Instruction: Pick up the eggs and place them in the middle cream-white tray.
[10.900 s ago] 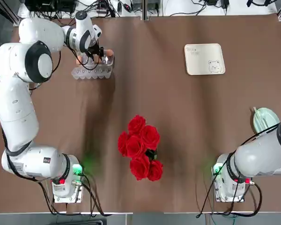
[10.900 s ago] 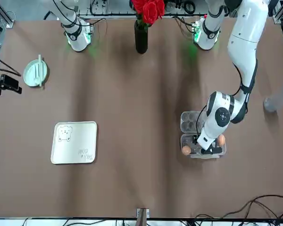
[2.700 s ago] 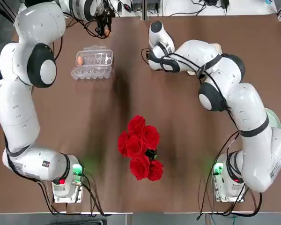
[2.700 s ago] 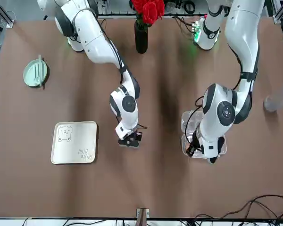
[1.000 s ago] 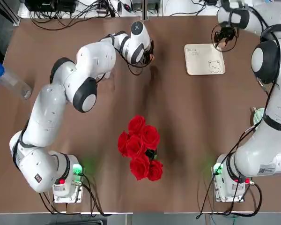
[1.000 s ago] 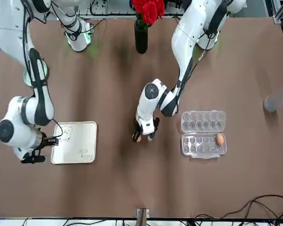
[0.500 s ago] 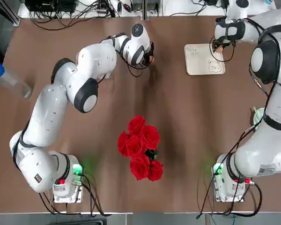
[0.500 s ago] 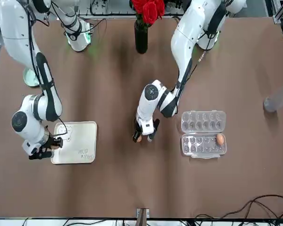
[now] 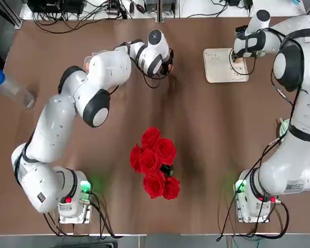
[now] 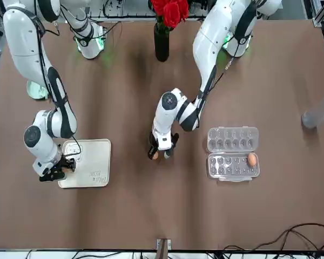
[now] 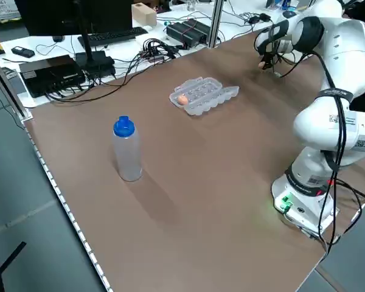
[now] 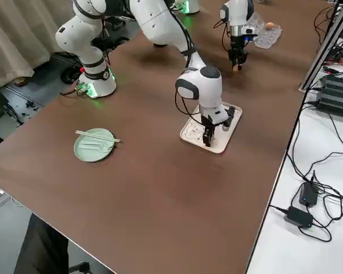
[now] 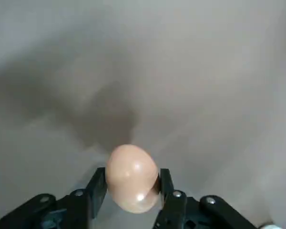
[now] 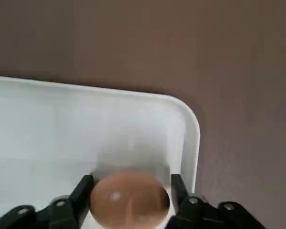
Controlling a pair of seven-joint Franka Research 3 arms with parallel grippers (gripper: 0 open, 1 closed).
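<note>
Cream-white square tray (image 14: 47,124), rounded corners, raised rim; lies beneath the right gripper (image 14: 132,177).

Right gripper: fingers apart, one to each side of a brown-orange egg (image 14: 128,200); one finger meets the shell, a sliver of gap shows by the other. Egg sits over the tray, just inside a corner; whether its underside touches the tray cannot be told.

Left gripper (image 13: 133,172): clamped on a second brown-orange egg (image 13: 132,179), one finger to each side, shell bulging past the fingertips. Held above the brown tabletop (image 10: 151,216), between tray and carton, well apart from both.

Clear plastic egg carton (image 10: 232,166), opened flat: to the left of the left jaws; one brown-orange egg, the third (image 10: 252,159), in the half farther from the robot's bases.

Red roses (image 9: 155,165) in a dark vase (image 10: 162,43): on the base side of both jaws. Pale green round plate (image 12: 94,149), with chopsticks (image 12: 97,136) and a fork (image 12: 95,144): on the base side of the right jaws. Clear bottle, blue cap (image 11: 128,152): left of the left jaws, beyond the carton.

Obscured: bear drawing, partly behind the right gripper in the front view; carton, largely under the left arm from overhead; right gripper's egg, cut by its wrist picture's edge; surface behind the left gripper's egg, blurred.
</note>
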